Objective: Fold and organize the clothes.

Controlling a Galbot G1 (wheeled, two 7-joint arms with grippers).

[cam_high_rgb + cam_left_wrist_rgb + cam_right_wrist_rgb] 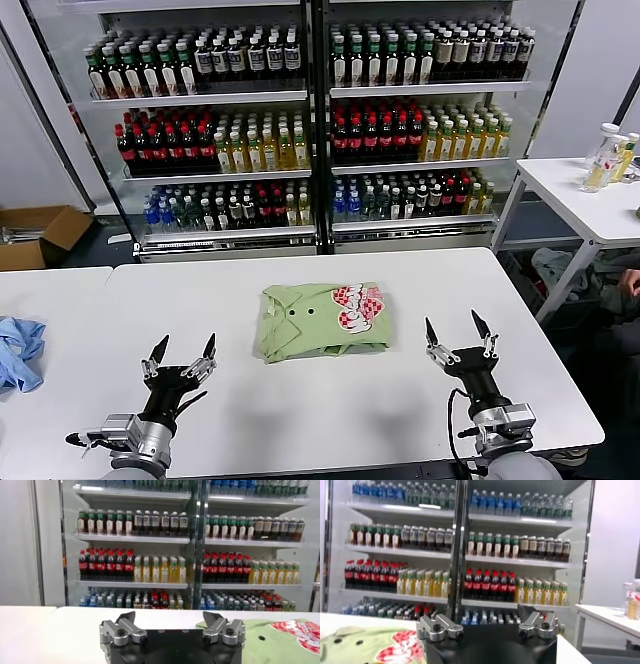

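Observation:
The clothes (pixel 322 319), a light green collared shirt with small dark buttons and a red-and-white print, lie folded into a compact rectangle at the middle of the white table (pixel 300 420). My left gripper (pixel 183 350) hovers open near the front left, apart from the shirt, nothing between its fingers. My right gripper (pixel 459 330) hovers open at the front right, also clear of the fabric. The shirt's edge shows in the left wrist view (pixel 280 632) and in the right wrist view (pixel 370 642). The left gripper (pixel 170 617) and right gripper (pixel 477 615) each stand wide.
A light blue cloth (pixel 20 352) lies at the left on a neighbouring table. Drink coolers full of bottles (pixel 310 120) stand behind. A side table with bottles (pixel 610 160) is at the right. A cardboard box (pixel 35 235) sits on the floor at the left.

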